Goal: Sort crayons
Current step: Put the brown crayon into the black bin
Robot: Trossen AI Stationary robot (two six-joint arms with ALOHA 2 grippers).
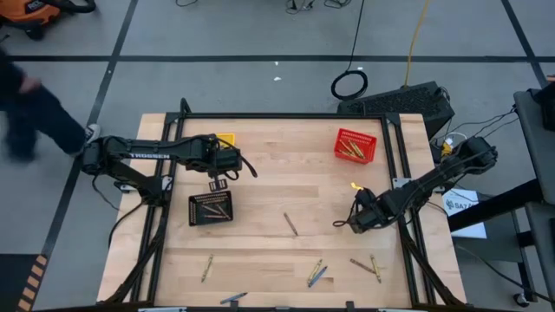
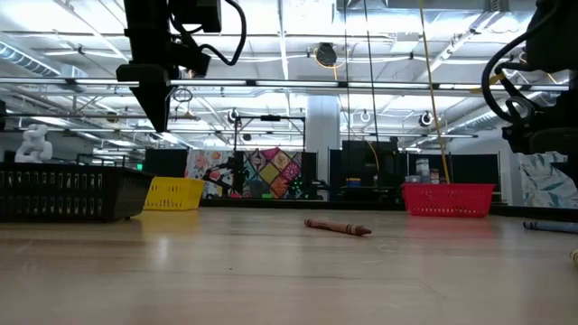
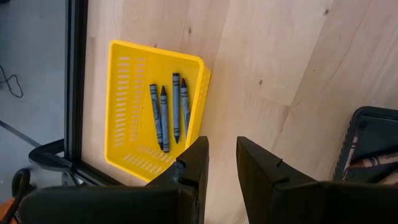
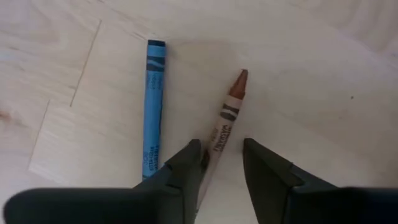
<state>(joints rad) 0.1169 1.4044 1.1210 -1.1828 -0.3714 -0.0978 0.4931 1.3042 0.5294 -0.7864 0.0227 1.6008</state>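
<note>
The brown crayon (image 4: 227,116) lying beside a blue crayon (image 4: 152,106) near the tabletop's (image 1: 277,173) right edge looks light, stiff and round enough to roll, so a pinch across its paper-wrapped middle seems the safest hold. The right gripper (image 4: 221,163) hangs low over it, jaws apart and straddling its middle without clamping it yet. The left gripper (image 3: 222,163), jaws apart and empty, hovers near the tabletop's far left corner by the yellow basket (image 3: 124,93) holding four blue crayons; other crayons lie scattered along the near edge.
</note>
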